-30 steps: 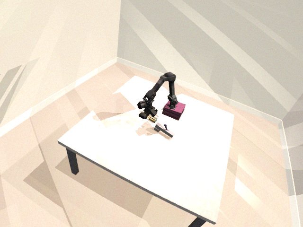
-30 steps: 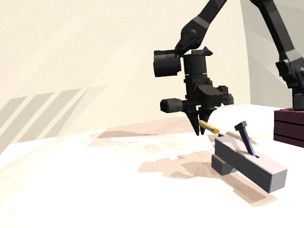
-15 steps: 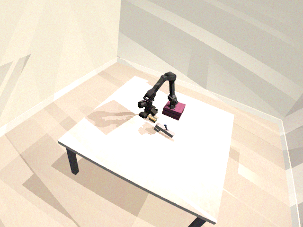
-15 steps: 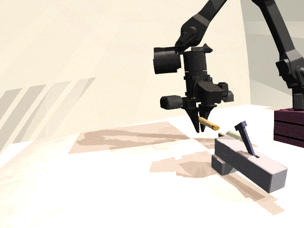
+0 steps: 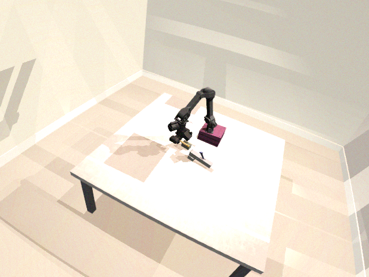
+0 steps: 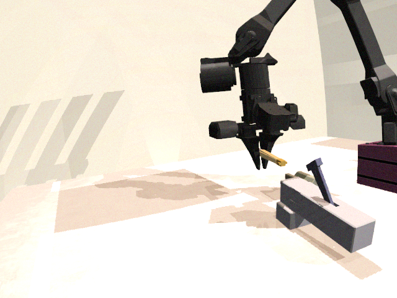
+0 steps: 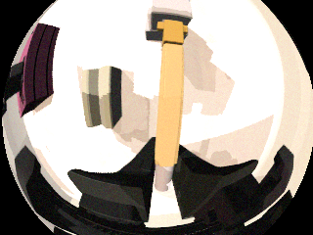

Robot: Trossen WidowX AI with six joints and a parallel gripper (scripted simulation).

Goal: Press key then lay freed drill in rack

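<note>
My gripper point(image 6: 261, 167) point(image 7: 167, 147) is shut on the drill, a long orange bar point(image 6: 270, 156) point(image 7: 171, 98) with a collar at its far end and a short grey tip by the fingers. The drill is held above the table, clear of the grey block point(image 5: 203, 160) point(image 6: 320, 213) point(image 7: 171, 6), with its collar end towards it. The blue-purple key point(image 5: 202, 155) point(image 6: 323, 185) stands up from the block's top, tilted. The rack, a low olive and beige grooved block point(image 6: 305, 176) point(image 7: 104, 93), sits behind the grey block in the exterior view, partly hidden. It holds no drill.
The arm stands on a dark-red box point(image 5: 212, 135) point(image 6: 376, 166) point(image 7: 40, 64), which is on the rack's side of the grey block. A small grey foot point(image 6: 285, 215) sits under the block's near end. Shadows cross the white table point(image 5: 179, 190).
</note>
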